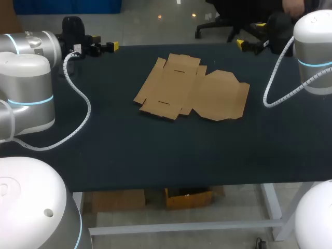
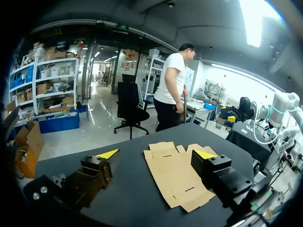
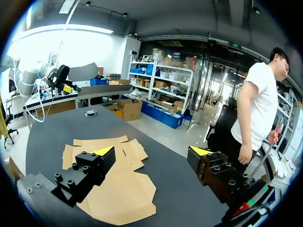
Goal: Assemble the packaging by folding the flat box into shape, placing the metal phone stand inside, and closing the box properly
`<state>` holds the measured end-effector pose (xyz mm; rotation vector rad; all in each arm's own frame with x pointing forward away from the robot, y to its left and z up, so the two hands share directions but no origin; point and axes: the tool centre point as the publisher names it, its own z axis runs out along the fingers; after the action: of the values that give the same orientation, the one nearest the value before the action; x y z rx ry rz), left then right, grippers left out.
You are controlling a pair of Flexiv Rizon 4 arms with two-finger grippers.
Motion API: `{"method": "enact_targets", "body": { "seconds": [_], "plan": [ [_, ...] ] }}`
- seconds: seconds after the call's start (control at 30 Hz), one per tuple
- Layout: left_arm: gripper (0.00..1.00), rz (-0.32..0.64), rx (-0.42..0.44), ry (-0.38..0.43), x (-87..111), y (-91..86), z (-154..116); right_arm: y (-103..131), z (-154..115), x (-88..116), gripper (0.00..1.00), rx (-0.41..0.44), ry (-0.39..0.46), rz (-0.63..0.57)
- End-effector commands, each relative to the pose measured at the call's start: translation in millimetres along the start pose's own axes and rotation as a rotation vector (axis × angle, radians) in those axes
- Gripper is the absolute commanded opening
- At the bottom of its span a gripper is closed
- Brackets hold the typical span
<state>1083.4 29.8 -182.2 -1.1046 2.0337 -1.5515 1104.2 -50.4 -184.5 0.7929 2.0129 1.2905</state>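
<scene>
Left gripper (image 2: 156,154) and right gripper (image 3: 152,150) hover empty, jaws wide apart. The flat box (image 1: 192,93) lies unfolded; folding looks unstarted, so one arm must first reach a flap.

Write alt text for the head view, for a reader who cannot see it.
A flat, unfolded cardboard box lies in the middle of the dark table. The left arm's fingers and right arm's fingers sit open and empty near the far edge, apart from it.
</scene>
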Motion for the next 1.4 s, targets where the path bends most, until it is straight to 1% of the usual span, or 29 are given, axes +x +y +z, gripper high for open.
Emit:
{"method": "enact_targets", "body": {
  "seconds": [0.03, 0.6, 0.7, 0.9, 1.07, 1.23, 1.3, 1.37, 1.4],
  "plan": [
    [1.00, 0.000, 0.000, 0.000, 0.0, 0.0, 0, 0, 0, 0, 1.00, 0.000, 0.000, 0.000],
    [1.00, 0.002, -0.001, 0.005, 1.7, 0.9, 1, 0, 0, 0, 1.00, 0.000, 0.000, 0.000],
    [1.00, 0.002, -0.001, 0.006, 2.3, 1.1, 1, 0, 0, 1, 1.00, 0.013, 0.008, -0.003],
    [1.00, 0.015, -0.042, 0.005, 3.3, 2.0, -1, -1, -3, -1, 1.00, 0.016, 0.005, 0.011],
    [1.00, 0.024, -0.088, 0.002, 7.5, 3.5, -4, -1, -8, -1, 1.00, 0.066, 0.012, 0.031],
    [1.00, 0.007, -0.160, 0.000, 13.6, 7.3, -6, -5, -13, 0, 1.00, 0.152, 0.028, 0.071],
    [1.00, 0.004, -0.193, -0.006, 16.4, 8.6, -7, -8, -15, 0, 1.00, 0.204, 0.032, 0.097],
    [1.00, -0.010, -0.216, -0.007, 18.9, 8.9, -9, -11, -19, 1, 1.00, 0.208, 0.037, 0.127],
    [1.00, -0.014, -0.235, -0.013, 20.3, 8.9, -9, -13, -20, 2, 1.00, 0.233, 0.036, 0.135]
  ]
}}
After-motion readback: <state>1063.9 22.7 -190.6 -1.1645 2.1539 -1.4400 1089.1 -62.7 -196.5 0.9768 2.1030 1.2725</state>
